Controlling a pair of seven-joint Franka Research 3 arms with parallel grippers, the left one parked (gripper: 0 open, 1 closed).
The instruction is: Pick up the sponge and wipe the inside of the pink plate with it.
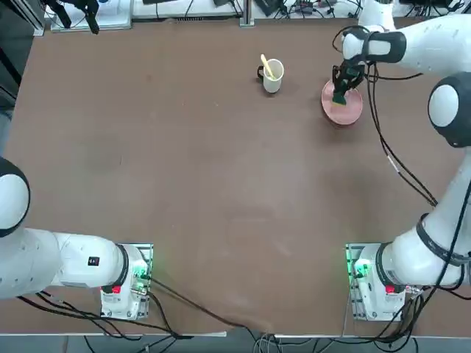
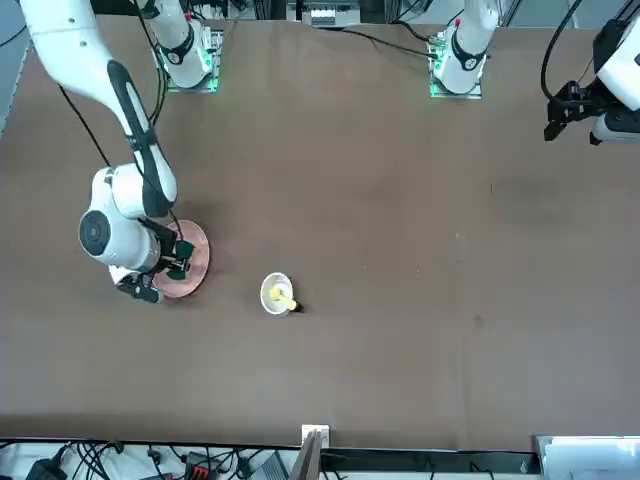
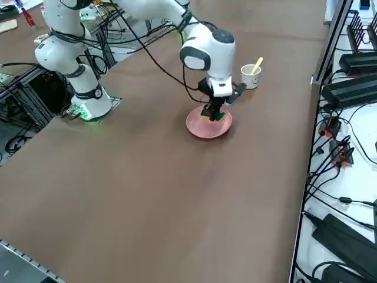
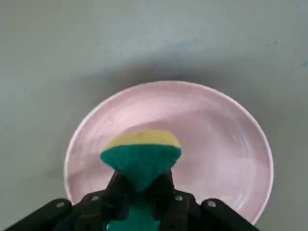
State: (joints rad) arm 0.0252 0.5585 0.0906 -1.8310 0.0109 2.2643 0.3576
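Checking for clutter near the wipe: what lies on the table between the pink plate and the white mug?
Nothing: in the top view only bare brown table separates the pink plate from the white mug. The right claw holds the sponge over the plate.

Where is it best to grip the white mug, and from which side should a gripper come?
Probably from above, pinching the white mug's wall at the rim: it stands upright with the mouth open upward. Choose the rim part away from the yellow stick leaning inside and from the dark handle. The right gripper currently holds the sponge.
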